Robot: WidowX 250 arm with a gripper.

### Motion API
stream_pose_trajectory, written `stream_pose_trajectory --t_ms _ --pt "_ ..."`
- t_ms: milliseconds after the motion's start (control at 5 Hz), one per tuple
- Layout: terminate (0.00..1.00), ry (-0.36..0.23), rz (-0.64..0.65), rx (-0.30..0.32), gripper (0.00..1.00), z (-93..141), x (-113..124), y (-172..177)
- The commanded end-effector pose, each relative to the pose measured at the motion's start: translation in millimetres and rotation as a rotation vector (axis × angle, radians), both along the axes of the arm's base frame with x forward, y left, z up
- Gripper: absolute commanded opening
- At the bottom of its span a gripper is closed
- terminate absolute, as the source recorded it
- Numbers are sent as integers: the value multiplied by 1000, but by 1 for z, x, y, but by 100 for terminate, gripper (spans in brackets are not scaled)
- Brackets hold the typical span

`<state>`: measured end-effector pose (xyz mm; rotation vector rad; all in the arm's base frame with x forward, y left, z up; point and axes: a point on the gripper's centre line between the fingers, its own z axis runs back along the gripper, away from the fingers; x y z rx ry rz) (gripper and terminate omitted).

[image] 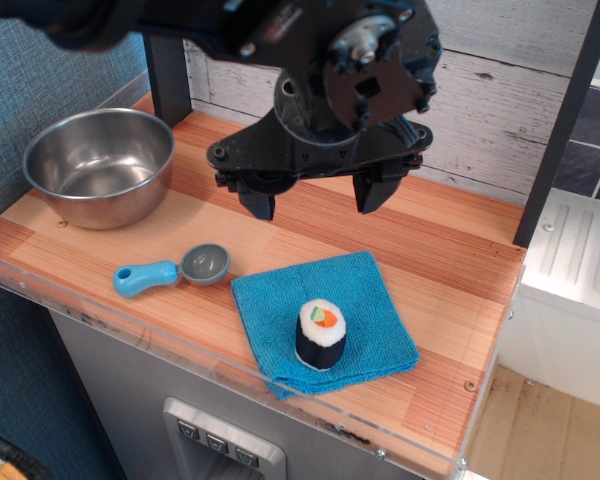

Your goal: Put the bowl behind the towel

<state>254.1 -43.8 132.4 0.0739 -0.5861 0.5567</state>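
Note:
The shiny steel bowl [98, 165] stands upright on the wooden counter at the far left, near the back. The blue towel [325, 320] lies flat near the front edge, right of centre, with a toy sushi roll [321, 334] standing on it. My gripper [318, 200] hangs above the counter behind the towel, right of the bowl. Its two black fingers [261, 203] are spread wide apart and hold nothing.
A small grey scoop with a blue handle [172, 271] lies between the bowl and the towel. A dark post [168, 75] stands behind the bowl, another [562, 120] at the back right. A clear lip [230, 370] runs along the counter's front edge.

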Motion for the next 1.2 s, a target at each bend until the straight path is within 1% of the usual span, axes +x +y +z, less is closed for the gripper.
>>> stream_pose_trajectory --t_ms 0,400,600,800,1000 --pt "0 0 0 0 100 0 0 0" --pt "0 25 51 93 100 -13 29 49" --pt "0 46 56 157 100 -20 40 66" --pt "0 87 14 213 100 -31 54 82" --pt "0 112 17 285 100 -39 63 98"
